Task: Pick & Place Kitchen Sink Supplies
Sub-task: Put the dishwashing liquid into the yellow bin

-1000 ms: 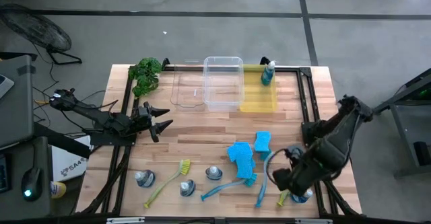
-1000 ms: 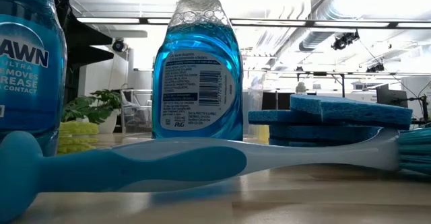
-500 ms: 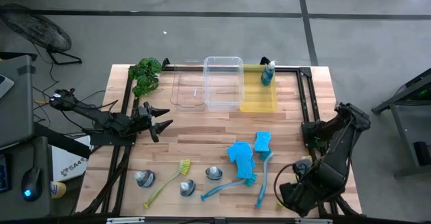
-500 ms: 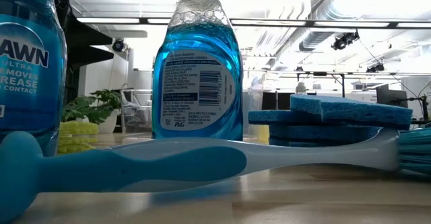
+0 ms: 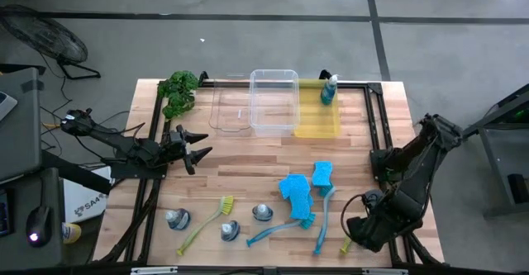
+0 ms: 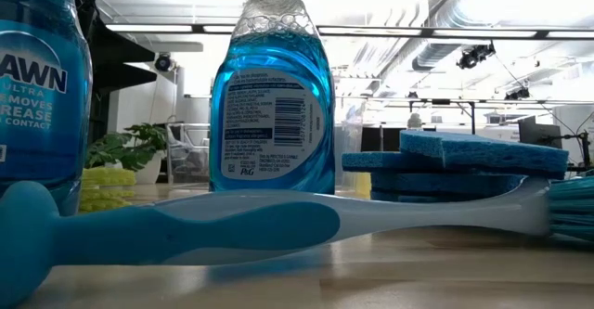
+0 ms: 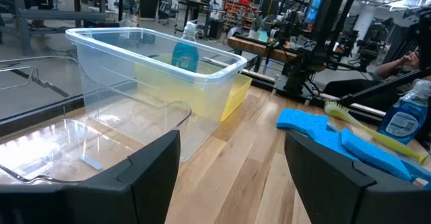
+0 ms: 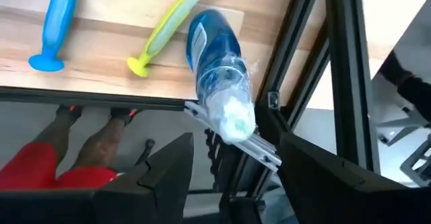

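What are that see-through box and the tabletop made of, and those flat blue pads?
The see-through box looks like glossy clear plastic: you can see the yellow bin behind through its walls. The tabletop appears to be pale wood in joined strips with visible grain. The flat blue pads seem soft foam sponge, matte and slightly uneven at the edges.

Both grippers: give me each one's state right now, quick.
Left gripper: open, holding nothing, over the table's left side.
Right gripper: open, empty, at the table's front right corner, with a dish soap bottle standing ahead of it.
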You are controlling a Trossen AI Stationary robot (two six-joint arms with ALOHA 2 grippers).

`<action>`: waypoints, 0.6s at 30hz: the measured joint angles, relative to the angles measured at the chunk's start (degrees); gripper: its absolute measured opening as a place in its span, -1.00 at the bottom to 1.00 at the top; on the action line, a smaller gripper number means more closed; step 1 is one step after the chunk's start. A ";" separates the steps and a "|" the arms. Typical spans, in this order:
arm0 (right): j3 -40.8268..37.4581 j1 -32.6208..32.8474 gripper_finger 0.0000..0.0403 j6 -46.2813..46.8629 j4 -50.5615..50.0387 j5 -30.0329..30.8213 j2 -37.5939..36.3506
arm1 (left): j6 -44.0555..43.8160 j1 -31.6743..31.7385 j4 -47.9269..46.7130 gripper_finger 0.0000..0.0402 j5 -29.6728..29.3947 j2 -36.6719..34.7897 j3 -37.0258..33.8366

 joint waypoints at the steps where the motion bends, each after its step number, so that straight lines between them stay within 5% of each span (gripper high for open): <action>1: -0.80 0.00 0.07 0.10 0.43 -0.16 -0.48 | 0.02 0.01 0.00 0.31 -0.01 -0.01 0.01; 18: -9.22 1.77 0.07 0.77 10.17 0.06 -1.34 | 0.00 0.01 0.02 0.31 -0.02 0.00 -0.01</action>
